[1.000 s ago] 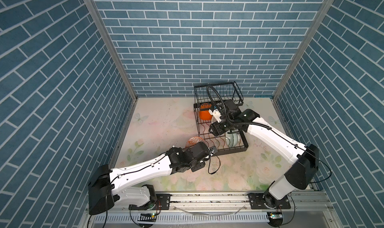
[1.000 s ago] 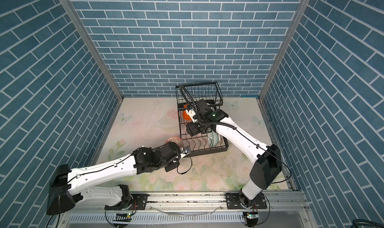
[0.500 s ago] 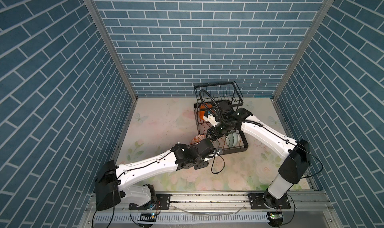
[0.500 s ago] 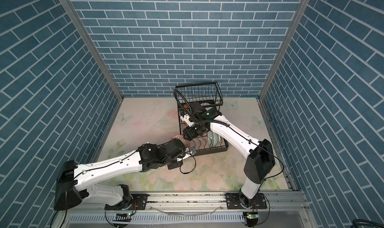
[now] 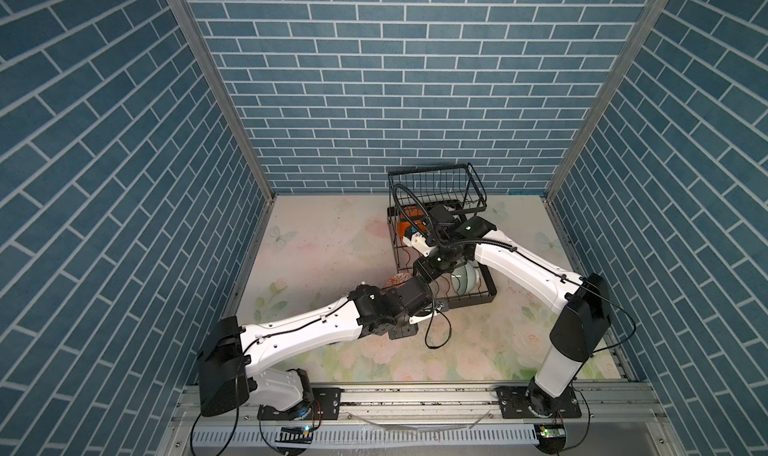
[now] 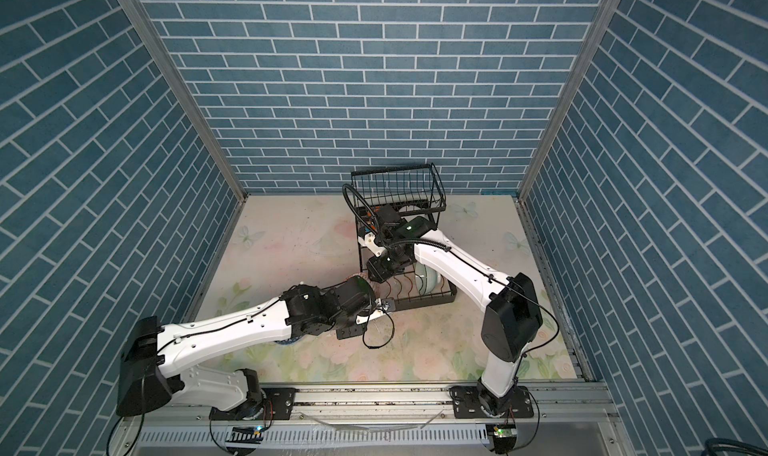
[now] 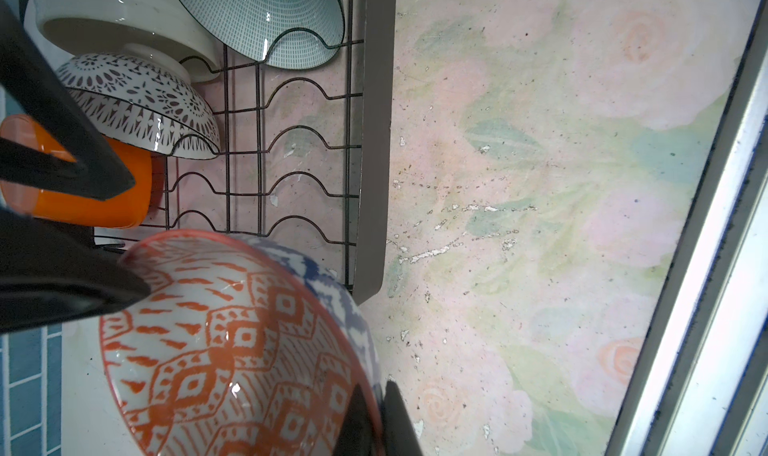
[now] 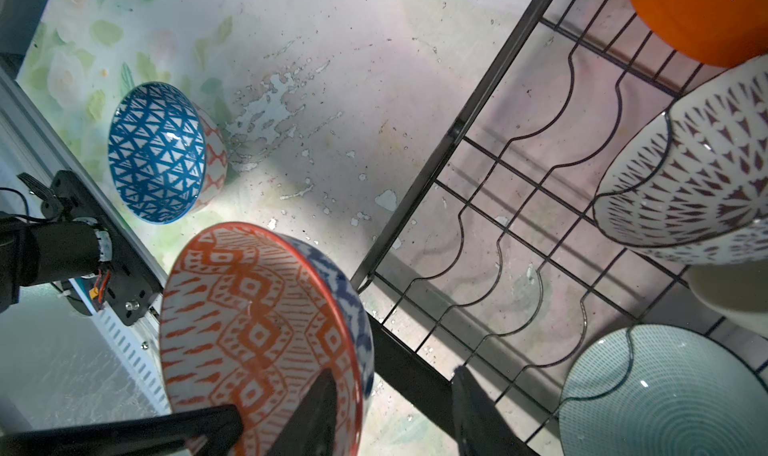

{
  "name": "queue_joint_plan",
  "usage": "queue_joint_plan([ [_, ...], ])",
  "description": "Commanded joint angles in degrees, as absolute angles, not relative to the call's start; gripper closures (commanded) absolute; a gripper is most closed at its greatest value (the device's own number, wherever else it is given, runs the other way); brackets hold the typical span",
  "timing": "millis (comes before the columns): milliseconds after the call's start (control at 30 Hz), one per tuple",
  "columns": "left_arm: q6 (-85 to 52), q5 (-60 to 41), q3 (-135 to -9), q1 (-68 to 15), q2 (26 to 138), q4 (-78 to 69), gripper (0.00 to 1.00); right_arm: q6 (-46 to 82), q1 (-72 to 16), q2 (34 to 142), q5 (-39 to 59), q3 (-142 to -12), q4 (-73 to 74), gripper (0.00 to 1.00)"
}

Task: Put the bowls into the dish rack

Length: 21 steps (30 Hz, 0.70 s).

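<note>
The orange-patterned bowl [image 7: 232, 342] with the blue-patterned outside is up on edge right at the near corner of the dish rack [image 7: 372, 142], and it looks like a handoff is underway. The left gripper [image 7: 374, 416] is pinched tight on the bowl's rim, one finger inside and one outside. The right gripper [image 8: 390, 408] straddles the rim on the opposite side with a clear gap between its fingers, so its jaws are partly open and not gripping yet as far as the right wrist view shows. Handling-wise this is glazed ceramic: stiff, no give, probably slick under the pads, fairly heavy for its size and chip-prone if it knocks the wire. The rim is really the only sensible place to take it, pinching the wall, since the body is too wide and round. Inside the rack sit the dark-patterned bowl [image 7: 141, 101], a white bowl [image 7: 116, 18], a pale green bowl [image 7: 266, 13] and an orange bowl [image 7: 83, 200], with free divider wires between them and the corner. One blue-lattice bowl [image 8: 156, 151] is still out on the floral table [image 7: 540, 184], well apart from the rack. In both top views the two wrists crowd the rack's near end [image 5: 453, 292], hiding most of this.
</note>
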State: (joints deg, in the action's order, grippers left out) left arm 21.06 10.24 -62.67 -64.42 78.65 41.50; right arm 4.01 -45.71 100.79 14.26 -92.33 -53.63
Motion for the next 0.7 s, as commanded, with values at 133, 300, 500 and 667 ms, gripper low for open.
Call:
queue_joint_plan([
  [133,22.1,10.7,-65.5,-64.7,79.6,41.9,1.00,2.3,-46.5,103.4,11.9,-95.4,-56.7,0.62],
  [300,22.1,10.7,-65.8,-64.8,80.2,42.2,1.00,2.4,-46.9,105.2,10.2,-96.4,-57.6,0.74],
  [500,22.4,11.0,-65.5,-64.8,80.2,41.8,1.00,2.2,-47.4,106.6,8.7,-97.1,-58.4,0.85],
  [667,22.4,11.4,-65.2,-64.7,80.2,41.4,1.00,1.9,-47.5,107.2,8.4,-96.9,-58.6,1.00],
])
